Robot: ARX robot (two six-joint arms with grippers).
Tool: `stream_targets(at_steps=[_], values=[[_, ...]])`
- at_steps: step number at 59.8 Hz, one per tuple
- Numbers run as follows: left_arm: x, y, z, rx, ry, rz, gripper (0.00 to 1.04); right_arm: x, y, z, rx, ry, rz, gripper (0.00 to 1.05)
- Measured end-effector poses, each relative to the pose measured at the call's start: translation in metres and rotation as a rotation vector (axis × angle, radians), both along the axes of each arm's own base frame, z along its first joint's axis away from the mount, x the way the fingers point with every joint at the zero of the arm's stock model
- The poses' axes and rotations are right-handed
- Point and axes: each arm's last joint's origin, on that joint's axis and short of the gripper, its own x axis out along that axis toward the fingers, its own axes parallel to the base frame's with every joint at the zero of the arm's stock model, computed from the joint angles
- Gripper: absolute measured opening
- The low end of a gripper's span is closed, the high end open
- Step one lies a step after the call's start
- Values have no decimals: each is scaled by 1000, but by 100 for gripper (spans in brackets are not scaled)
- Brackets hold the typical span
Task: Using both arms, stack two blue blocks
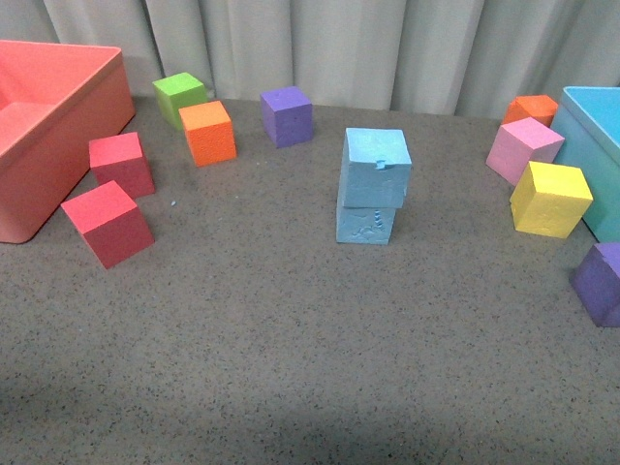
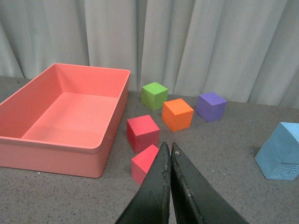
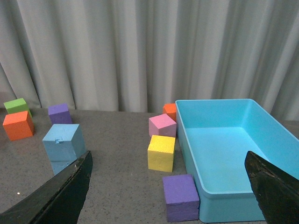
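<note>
Notched blue block stacked on squiggle-marked blue block, slightly offset

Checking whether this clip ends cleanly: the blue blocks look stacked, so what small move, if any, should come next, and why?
Probably none beyond keeping both arms clear. The notched blue block already sits on the embossed blue block, slightly twisted and overhanging but resting flat. No arm shows in the front view; the left claw is shut on nothing and the right claw is wide open, both away from the stack.

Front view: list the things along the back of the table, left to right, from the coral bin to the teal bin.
Coral bin → green cube → orange cube → purple cube → pink cube → teal bin. The second orange cube overlaps the pink one, so it is left out.
</note>
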Motion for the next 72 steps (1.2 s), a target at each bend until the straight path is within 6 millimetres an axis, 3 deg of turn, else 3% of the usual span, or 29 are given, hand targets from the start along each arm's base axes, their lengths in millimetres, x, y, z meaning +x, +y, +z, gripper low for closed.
stream_targets(at_steps=[43,72], values=[[-30,0,10,0,-33,-2,4,0,0,0,0,0,1,95],[-40,0,10,0,-34,-2,4,0,0,0,0,0,1,95]])
